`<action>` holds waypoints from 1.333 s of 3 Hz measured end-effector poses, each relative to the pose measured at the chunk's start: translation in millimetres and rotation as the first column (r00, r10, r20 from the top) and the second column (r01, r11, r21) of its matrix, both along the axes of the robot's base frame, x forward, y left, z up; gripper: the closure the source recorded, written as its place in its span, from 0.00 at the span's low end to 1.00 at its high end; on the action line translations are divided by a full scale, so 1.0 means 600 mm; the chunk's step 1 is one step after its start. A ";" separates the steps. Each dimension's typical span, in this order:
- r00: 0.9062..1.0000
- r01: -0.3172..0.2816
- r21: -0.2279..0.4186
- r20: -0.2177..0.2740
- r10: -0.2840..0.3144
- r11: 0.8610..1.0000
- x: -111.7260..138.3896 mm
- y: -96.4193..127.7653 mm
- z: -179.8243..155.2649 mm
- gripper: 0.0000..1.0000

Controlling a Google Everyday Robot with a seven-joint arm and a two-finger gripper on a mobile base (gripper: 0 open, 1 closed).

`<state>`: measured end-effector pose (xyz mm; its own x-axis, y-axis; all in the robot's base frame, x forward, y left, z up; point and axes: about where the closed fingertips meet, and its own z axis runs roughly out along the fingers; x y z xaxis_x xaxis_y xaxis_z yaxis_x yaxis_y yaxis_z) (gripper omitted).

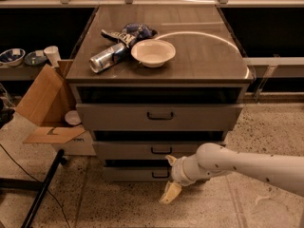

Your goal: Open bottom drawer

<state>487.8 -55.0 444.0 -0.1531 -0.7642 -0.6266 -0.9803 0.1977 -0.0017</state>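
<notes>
The bottom drawer (pixel 128 174) is the lowest, shallowest grey front of the cabinet, and it sits pushed in. Its small black bar handle (pixel 160 174) is at the middle. My gripper (pixel 170 176) is at the end of the white arm that comes in from the right. It is right beside the handle's right end, at the drawer's height. One cream finger (pixel 169 193) points down towards the floor and the other (pixel 170 159) points up, so the gripper is open. I cannot tell whether it touches the handle.
The middle drawer (pixel 123 150) and top drawer (pixel 114 115) are above. A can (pixel 108 57), a white bowl (pixel 153 52) and a snack bag (pixel 128 31) lie on the cabinet top (pixel 209 51). An open cardboard box (pixel 45 103) and a black stand leg (pixel 42 189) are at the left.
</notes>
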 end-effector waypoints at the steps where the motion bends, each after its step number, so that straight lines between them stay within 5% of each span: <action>1: 0.999 0.025 0.020 -0.032 -0.024 0.999 0.002 0.043 -0.104 0.00; 4: 0.993 0.111 0.003 0.030 -0.111 0.994 0.058 0.088 -0.275 0.00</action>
